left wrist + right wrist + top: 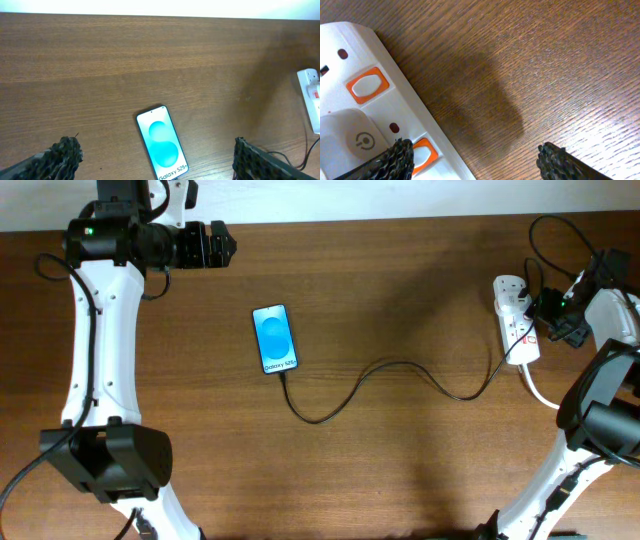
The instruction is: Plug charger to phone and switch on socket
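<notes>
The phone (275, 338) lies flat at the table's middle left, blue screen lit, with a white text strip at its near end. It also shows in the left wrist view (162, 143). The thin black charger cable (400, 370) runs from the phone's near end in a wavy line to the white power strip (516, 320) at the right. My left gripper (155, 162) is open and empty, above the table beyond the phone. My right gripper (475, 160) is open, one finger over an orange switch (422, 152) of the power strip (350, 107).
The strip's thick white cord (540, 392) runs toward the right arm base. A white adapter (350, 140) sits plugged in the strip beside a second orange switch (367, 84). The table's far edge meets a white wall. Black robot cables loop at far right (545, 240).
</notes>
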Controlling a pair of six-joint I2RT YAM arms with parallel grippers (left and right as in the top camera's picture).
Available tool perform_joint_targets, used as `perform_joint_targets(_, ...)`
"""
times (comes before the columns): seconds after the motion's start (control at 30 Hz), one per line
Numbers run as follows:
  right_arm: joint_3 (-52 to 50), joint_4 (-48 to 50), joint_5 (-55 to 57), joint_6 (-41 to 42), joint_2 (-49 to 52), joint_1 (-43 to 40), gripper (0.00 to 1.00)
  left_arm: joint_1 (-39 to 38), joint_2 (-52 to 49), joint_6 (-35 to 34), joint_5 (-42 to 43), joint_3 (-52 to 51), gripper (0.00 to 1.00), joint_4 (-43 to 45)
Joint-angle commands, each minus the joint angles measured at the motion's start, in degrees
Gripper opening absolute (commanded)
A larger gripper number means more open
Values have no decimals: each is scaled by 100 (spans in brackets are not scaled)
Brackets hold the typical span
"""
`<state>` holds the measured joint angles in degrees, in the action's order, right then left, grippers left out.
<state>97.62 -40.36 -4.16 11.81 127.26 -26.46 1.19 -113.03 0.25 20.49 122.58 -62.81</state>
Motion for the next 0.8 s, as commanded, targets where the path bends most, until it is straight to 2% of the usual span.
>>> perform_joint_targets(0.0,4,-229,-181,-37,175,216,82,35,46,48,-61,55,99,11)
perform_joint_targets(0.57,48,-599,-144,-31,483,426,83,35,46,48,-61,55,100,11)
perform_joint_targets(0.7,568,-1104,-63,114,264,136,92,35,46,48,-61,55,100,11)
perform_joint_targets(0.77,852,-1368,-66,114,79,2,93,35,46,48,-61,55,100,11)
